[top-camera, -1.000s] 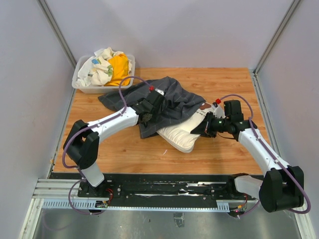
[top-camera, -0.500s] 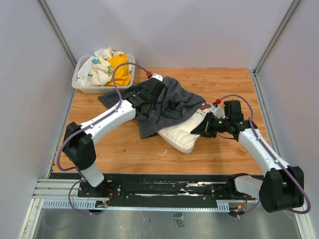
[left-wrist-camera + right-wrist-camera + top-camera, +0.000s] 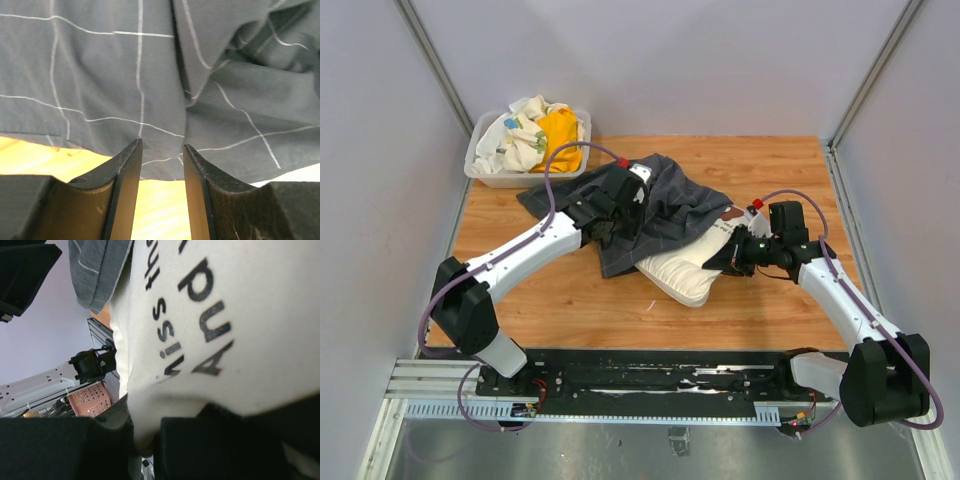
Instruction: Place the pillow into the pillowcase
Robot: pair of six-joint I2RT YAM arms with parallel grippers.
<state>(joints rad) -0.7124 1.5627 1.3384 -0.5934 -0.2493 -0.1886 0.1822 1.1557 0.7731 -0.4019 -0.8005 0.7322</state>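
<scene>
Left claw [image 3: 160, 145]: its two dark fingers [image 3: 127, 165] stand parted with nothing between them, tips just above the near hem of the dark charcoal-grey fabric pillowcase [image 3: 660, 205] with its thin light grid lines; bare orange-brown wooden tabletop [image 3: 760, 165] shows through the gap. Compared with one second earlier, the left wrist has moved a little toward the far side of the table, onto the middle of the crumpled pillowcase, and the arm's elbow has swung out to the left. Right claw [image 3: 146, 437]: closed on a fold of the cream-white, soft rectangular pillow [image 3: 685, 272], pinching it near the black printed lettering; this arm and its grip are unchanged from the earlier frames. The pillow lies at mid-table, its near-left end exposed on the wood and its far side overlapped by the pillowcase edge; how much of it is inside cannot be told. Neither has visibly shifted. At the far left corner stands a translucent white plastic bin [image 3: 480, 170] holding a crumpled yellow cloth [image 3: 560, 135] and a white patterned cloth [image 3: 515, 135].
</scene>
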